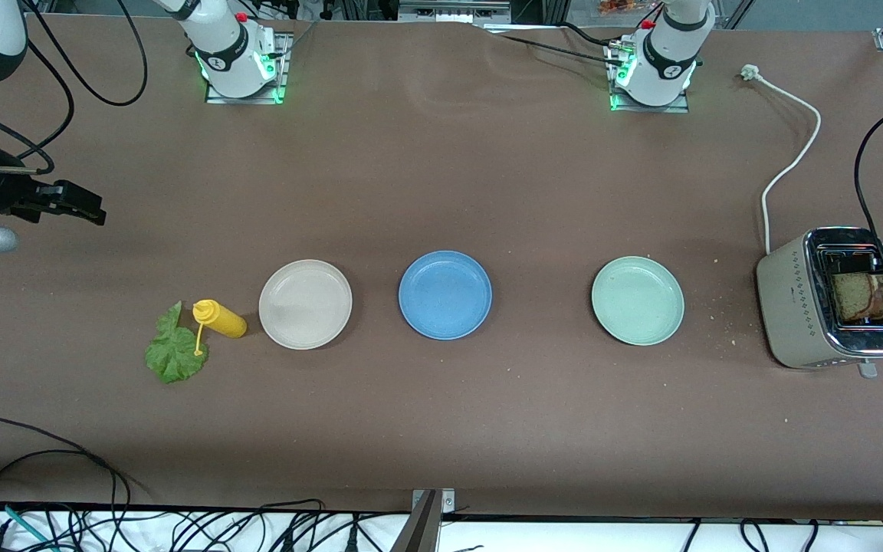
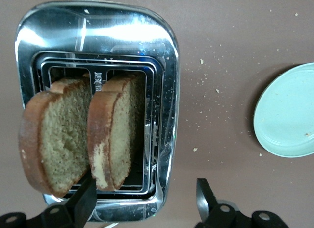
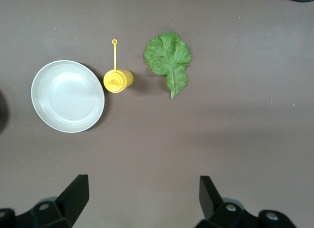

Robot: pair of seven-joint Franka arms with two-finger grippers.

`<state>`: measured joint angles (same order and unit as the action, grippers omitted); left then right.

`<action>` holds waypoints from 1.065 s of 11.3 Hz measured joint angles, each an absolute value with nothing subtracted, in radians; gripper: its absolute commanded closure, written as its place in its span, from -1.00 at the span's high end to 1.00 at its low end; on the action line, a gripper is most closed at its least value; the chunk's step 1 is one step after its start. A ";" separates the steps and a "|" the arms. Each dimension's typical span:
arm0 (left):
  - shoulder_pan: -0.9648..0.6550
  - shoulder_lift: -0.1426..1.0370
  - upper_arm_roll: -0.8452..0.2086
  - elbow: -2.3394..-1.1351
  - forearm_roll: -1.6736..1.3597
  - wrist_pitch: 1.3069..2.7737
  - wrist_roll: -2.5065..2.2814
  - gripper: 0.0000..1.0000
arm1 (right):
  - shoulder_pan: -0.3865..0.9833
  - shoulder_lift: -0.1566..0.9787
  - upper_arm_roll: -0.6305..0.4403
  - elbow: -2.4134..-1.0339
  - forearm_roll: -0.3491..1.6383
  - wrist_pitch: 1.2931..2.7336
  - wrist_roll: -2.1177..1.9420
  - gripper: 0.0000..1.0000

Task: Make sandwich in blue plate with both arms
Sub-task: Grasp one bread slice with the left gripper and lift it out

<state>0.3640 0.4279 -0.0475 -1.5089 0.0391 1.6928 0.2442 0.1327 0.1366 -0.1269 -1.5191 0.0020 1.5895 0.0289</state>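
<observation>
Left gripper (image 2: 142, 203), black and blunt-fingered, is hanging over the toaster (image 1: 802, 307) at the left arm's end of the table. Its fingers are standing well apart and clamping nothing. One finger is sitting just beside the crust of a bread slice.

Two bread slices (image 2: 54, 135) are standing up out of the slots. They are grainy brown with a darker crust and rounded corners. The toaster top is showing mirror-bright chrome and its body matte beige. Crumbs (image 2: 208, 83) are lying scattered on the brown table (image 1: 441, 176).

Blue plate (image 1: 445, 295), round, shallow and matte, is sitting bare at mid-frame in the front view. A mint-green plate (image 1: 637, 300) is lying between it and the toaster, and a cream plate (image 1: 305, 303) toward the right arm's end.

Right gripper (image 3: 142, 189) is waiting, fingers spread wide, above the table's edge area at that end. A yellow squeeze bottle (image 1: 221, 320) is standing upright beside the cream plate. Its cap strap is clear of a crinkled lettuce leaf (image 1: 175, 354).
</observation>
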 measured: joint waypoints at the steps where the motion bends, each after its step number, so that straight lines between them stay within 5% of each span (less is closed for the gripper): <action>1: 0.364 0.436 -0.047 -1.509 0.063 1.709 0.244 0.80 | 0.133 0.137 -0.127 -1.519 0.002 1.589 0.029 1.00; 3: 0.364 0.453 -0.048 -1.509 0.120 1.730 0.244 0.60 | 0.133 0.137 -0.127 -1.519 0.002 1.588 0.029 1.00; 6: 0.364 0.475 -0.050 -1.508 0.123 1.754 0.248 -0.96 | 0.132 0.137 -0.127 -1.519 0.002 1.588 0.029 1.00; 12: 0.364 0.489 -0.052 -1.481 0.124 1.763 0.285 -1.00 | 0.133 0.137 -0.124 -1.519 0.002 1.588 0.028 1.00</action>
<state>0.3640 0.4889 -0.0525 -1.4812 0.1236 1.7628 0.2847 0.1335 0.1372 -0.1236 -1.5191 0.0020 1.5880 0.0275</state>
